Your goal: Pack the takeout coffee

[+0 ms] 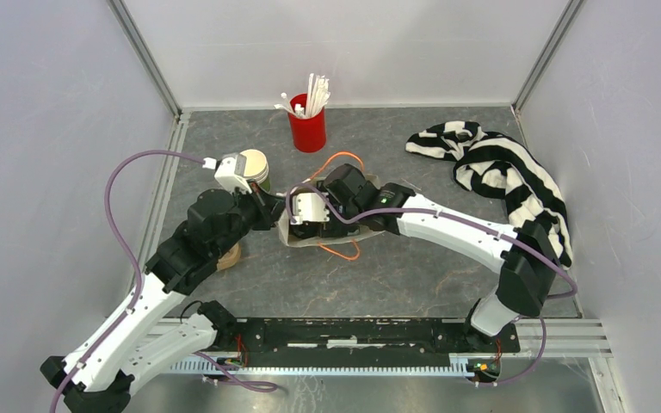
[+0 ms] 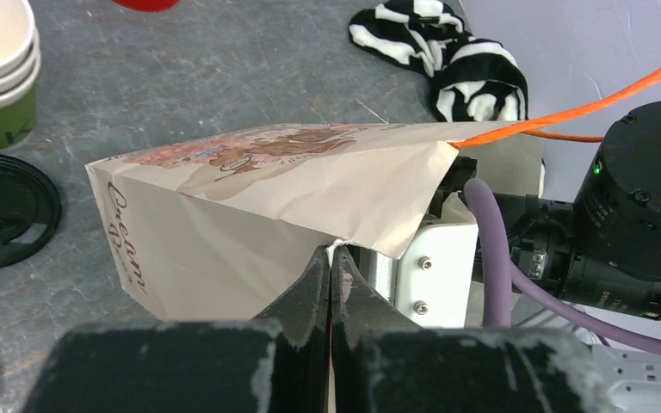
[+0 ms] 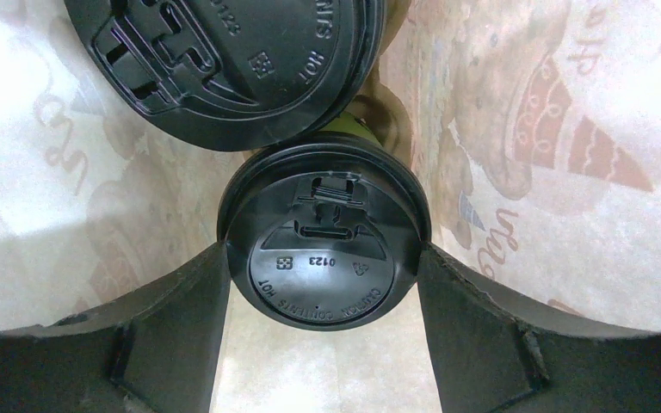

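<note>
Left hand (image 2: pixel 330 267) pinched tight on the rim of the paper bag (image 2: pixel 224 215), right hand (image 3: pixel 323 258) deep inside it.
Its fingers (image 3: pixel 181 327) clamp the nearer lidded cup (image 3: pixel 323 228) on both sides of the black lid; the second lidded cup (image 3: pixel 224 52) sits just beside it, both inside the bag.

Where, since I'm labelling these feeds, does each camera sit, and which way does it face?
Top external: above and behind the bases, looking down on the table; both arms show, meeting at the paper bag.
Left wrist: low beside the bag, facing its side; left gripper shut on its edge.
Right wrist: inside the bag, looking further in; right gripper closed on a lidded cup, second lidded cup beside it.
Shared: the bag in all; striped cloth in top and left wrist.
</note>
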Motion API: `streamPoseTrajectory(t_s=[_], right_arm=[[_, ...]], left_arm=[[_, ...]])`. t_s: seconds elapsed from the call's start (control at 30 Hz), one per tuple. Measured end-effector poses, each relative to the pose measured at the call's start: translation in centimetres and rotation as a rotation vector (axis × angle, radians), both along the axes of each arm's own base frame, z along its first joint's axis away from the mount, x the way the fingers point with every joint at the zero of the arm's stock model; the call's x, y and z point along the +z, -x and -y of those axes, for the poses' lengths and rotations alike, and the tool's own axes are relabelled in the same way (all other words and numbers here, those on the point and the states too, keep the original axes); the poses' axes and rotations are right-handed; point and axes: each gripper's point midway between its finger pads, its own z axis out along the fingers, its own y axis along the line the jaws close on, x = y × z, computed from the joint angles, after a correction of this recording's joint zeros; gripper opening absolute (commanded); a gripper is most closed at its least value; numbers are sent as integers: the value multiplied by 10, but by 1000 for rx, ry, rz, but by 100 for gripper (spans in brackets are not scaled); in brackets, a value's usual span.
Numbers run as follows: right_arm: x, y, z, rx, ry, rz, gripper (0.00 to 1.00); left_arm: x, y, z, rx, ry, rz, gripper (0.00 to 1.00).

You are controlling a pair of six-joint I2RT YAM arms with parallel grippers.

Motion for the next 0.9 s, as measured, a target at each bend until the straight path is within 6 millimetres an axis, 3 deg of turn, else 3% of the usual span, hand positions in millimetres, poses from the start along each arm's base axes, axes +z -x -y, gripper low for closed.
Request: streamPoseTrajectory(t_s=[0.33,0.67,0.9], right_arm=[[-4,31,22,-51,11,-149,0],[-3,56,32,-113,34,-303,0],[-25,54,23,-120,78,-353,0]], left_arm=[[3,8,19,-42,72,-148,2],[2,-3,22,36,35,-294,2],[-17,-13,6,140,-63,-340,16]])
